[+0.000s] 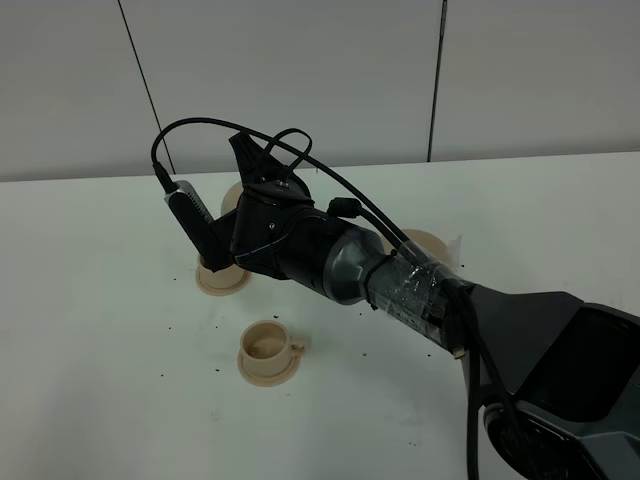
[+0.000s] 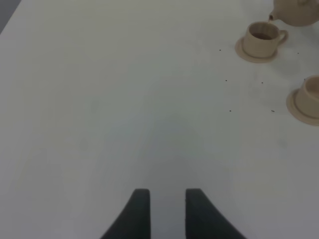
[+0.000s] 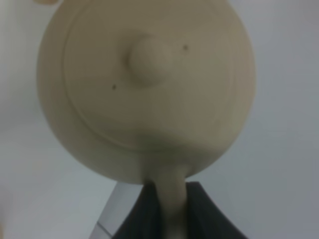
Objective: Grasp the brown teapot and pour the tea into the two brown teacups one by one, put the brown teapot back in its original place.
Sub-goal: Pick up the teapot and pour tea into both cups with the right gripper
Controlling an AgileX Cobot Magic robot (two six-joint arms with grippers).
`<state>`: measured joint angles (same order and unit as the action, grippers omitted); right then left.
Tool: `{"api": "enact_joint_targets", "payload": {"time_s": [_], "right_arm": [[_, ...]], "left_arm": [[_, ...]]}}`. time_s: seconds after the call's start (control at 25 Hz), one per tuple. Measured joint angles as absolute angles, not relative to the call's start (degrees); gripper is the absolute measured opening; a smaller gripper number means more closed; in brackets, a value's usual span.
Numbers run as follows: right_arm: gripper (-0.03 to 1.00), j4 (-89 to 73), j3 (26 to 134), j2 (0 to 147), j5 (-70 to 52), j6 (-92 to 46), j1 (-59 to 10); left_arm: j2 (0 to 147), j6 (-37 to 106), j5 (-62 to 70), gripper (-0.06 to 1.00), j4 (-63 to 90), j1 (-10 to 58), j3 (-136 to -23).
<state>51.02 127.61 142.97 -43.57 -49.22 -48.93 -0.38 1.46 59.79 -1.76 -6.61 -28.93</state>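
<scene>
teapot (image 3: 144, 84) hangs clamped by its handle (image 3: 172, 194) in the right fingers (image 3: 209, 219), spout (image 2: 273, 17) just above the far cup (image 2: 261, 40); near cup (image 1: 268, 350) sits close by to its right; left fingers (image 2: 139, 209), slightly apart and empty, are well off.

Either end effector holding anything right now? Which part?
Right end effector grips the teapot by its loop handle. Left end effector holds nothing.

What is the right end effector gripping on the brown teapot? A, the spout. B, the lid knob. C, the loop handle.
C: the right end effector is closed on the brown teapot's loop handle, and the lid knob sits free.
</scene>
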Motion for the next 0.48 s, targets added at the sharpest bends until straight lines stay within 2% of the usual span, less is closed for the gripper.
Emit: {"api": "enact_joint_targets", "payload": {"time_s": [0.48], "right_arm": [[0.09,51.0,127.6,143.0,-43.5,-51.5,-49.0]], "left_arm": [[-0.4,1.5,59.8,0.24,-1.8,-6.6,-28.9]]}}
